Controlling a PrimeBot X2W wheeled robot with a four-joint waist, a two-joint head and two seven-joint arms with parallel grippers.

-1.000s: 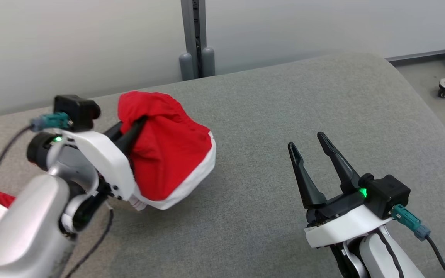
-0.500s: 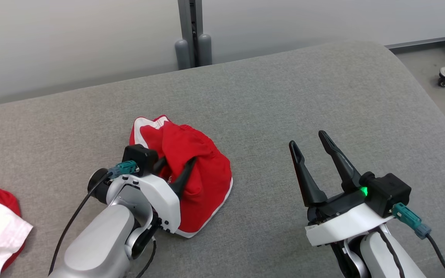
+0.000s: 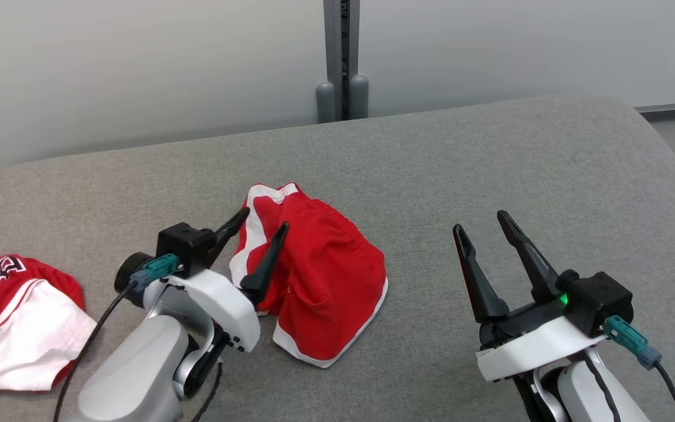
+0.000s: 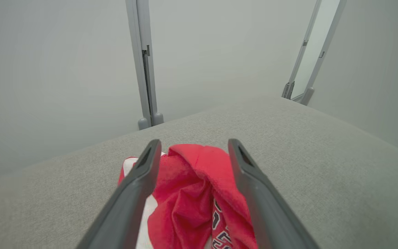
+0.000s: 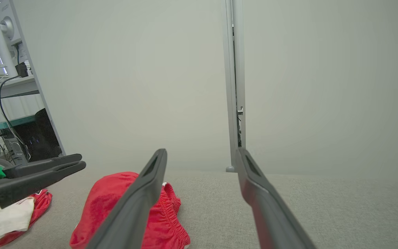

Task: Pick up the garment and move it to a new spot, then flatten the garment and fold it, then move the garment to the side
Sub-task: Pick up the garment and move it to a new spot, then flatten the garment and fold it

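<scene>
1. We see our left gripper (image 3: 262, 221) spread wide, with the crumpled red, white-trimmed cloth garment (image 3: 326, 287) lying loose between its fingers.
2. Our right gripper (image 3: 480, 223) gapes empty, well apart from it.
3. The garment rests mid grey fabric-covered table (image 3: 490, 164), with a pale wall (image 3: 138, 70) behind.

The garment (image 3: 326, 287) is red with white trim and dark lettering. The cushion (image 3: 490, 164) is speckled grey. At its left edge, a jersey (image 3: 15, 328) is red and white. The left pincer (image 3: 265, 218) and right pincer (image 3: 480, 221) are black.
</scene>
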